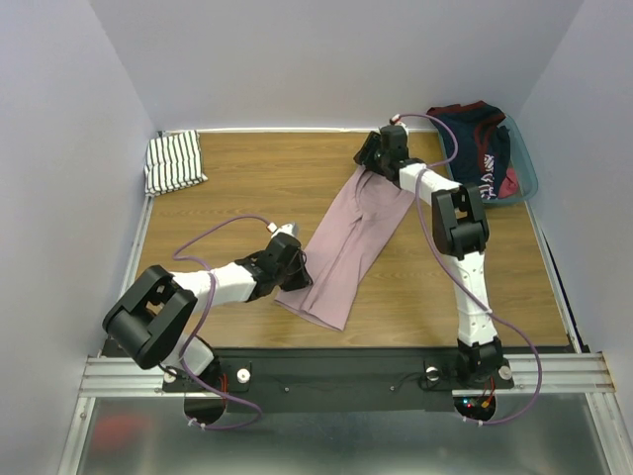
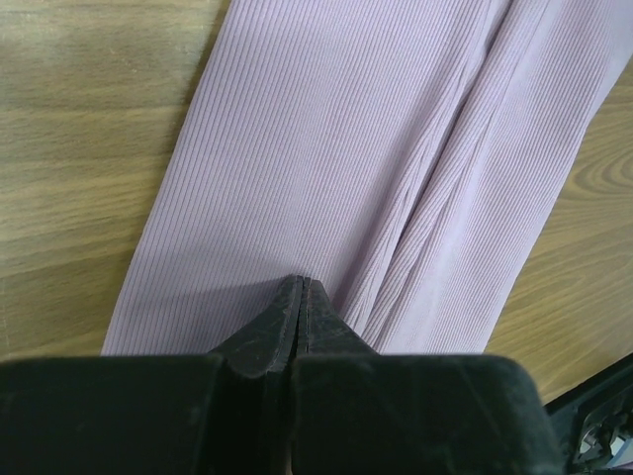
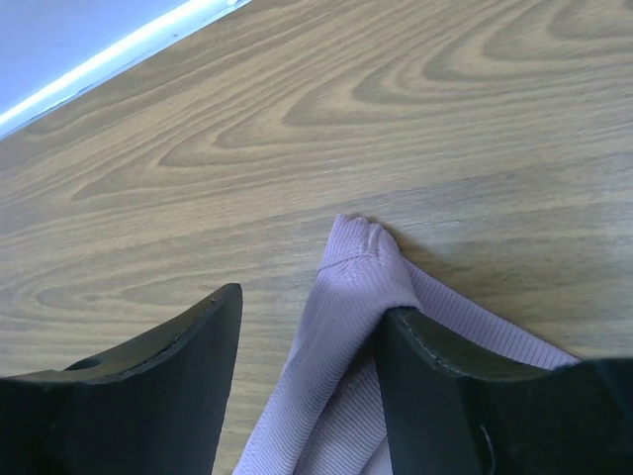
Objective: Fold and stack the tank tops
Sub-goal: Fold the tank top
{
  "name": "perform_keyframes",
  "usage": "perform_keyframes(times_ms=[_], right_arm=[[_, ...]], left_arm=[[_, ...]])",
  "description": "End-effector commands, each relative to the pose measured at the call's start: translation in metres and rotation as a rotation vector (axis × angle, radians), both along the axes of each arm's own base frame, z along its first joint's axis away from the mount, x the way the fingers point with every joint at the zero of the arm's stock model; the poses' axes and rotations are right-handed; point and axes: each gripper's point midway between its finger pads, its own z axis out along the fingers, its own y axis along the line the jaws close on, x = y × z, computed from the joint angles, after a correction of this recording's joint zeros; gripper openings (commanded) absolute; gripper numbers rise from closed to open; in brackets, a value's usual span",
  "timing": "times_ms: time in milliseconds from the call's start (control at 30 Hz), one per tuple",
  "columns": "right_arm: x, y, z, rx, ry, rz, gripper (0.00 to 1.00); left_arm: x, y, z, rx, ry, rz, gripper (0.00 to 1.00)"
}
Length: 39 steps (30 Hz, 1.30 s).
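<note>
The pink tank top [image 1: 346, 242] lies stretched out diagonally on the wooden table, running from the far middle toward the near left. My left gripper [image 1: 297, 272] is at its near left edge. Its jaws [image 2: 302, 282] are pressed together, with the ribbed cloth [image 2: 326, 148] spreading away from their tips. My right gripper [image 1: 371, 163] is at the top's far end and stands open. A bunched strap [image 3: 361, 267] is raised off the table, draped over the tip of this gripper's right finger. The striped tank top [image 1: 174, 161] sits folded in the far left corner.
A blue bin [image 1: 527, 178] holding dark navy-and-red clothing [image 1: 480, 148] stands at the far right. White walls close in the back and both sides of the table. A metal rail runs along the near edge by the arm bases.
</note>
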Motion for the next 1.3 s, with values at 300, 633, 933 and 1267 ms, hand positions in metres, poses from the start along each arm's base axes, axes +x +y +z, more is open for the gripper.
perform_keyframes(times_ms=[300,633,933,1267], right_arm=[[-0.005,0.005,0.071,0.107,-0.105,0.033,0.62],[-0.021,-0.003,0.06,0.116,-0.058,-0.007,0.62],[-0.044,0.003,0.088,0.163,-0.081,0.04,0.32],[-0.016,0.02,0.086,0.194,-0.114,0.067,0.24]], left_arm=[[-0.014,0.019,-0.006,0.086,0.036,-0.019,0.0],[-0.009,0.017,0.001,0.09,0.021,-0.021,0.0],[-0.007,0.017,0.002,0.092,0.017,-0.022,0.0],[-0.007,0.018,0.002,0.094,0.019,-0.021,0.0]])
